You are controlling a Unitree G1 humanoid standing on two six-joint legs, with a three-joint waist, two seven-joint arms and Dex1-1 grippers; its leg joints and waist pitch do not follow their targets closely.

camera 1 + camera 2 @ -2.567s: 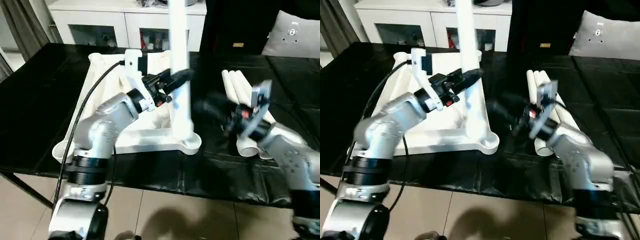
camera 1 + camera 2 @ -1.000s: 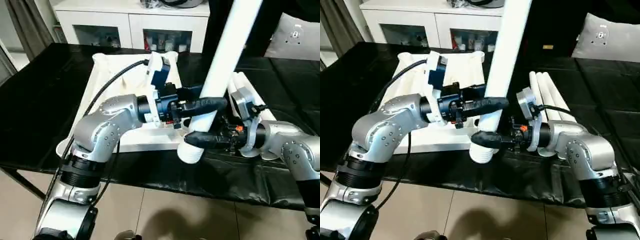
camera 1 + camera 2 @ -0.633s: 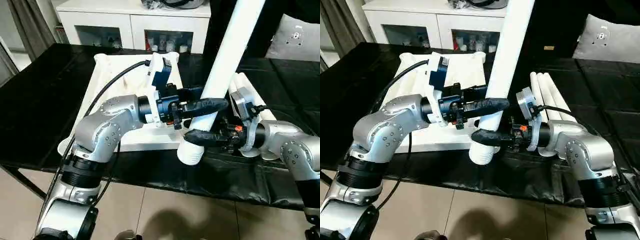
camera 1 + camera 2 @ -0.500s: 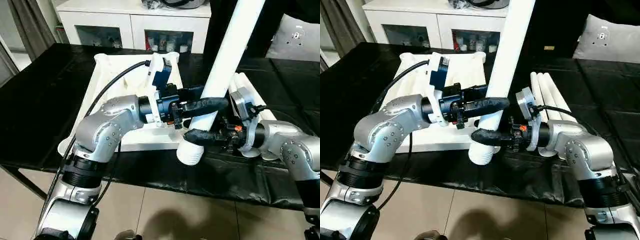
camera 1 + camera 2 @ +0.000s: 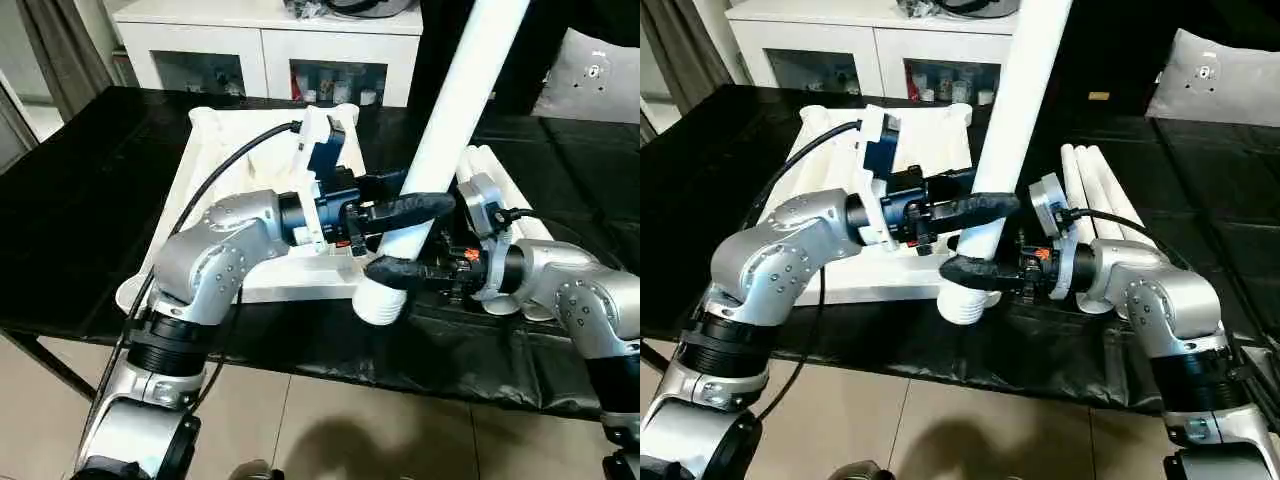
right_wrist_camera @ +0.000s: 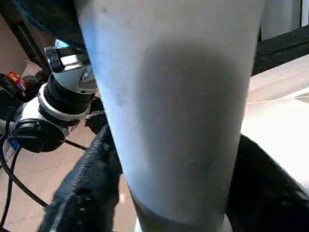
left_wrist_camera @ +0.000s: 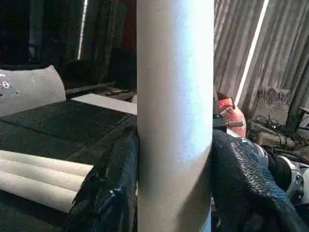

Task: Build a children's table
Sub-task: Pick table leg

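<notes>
Barely anything's shifted from a second ago on my end: I've got the leg (image 5: pixel 455 120) tilted toward 1 o'clock like before, wide end just past the counter (image 5: pixel 80 200) edge. Table top (image 5: pixel 215 190) lies upside down at 10 o'clock. Three spare legs (image 5: pixel 1095 190) rest at 3 o'clock. Left gripper (image 5: pixel 405 208) jaws are clamped around the leg; right gripper (image 5: pixel 395 270) jaws hug it just below, grip unclear.
</notes>
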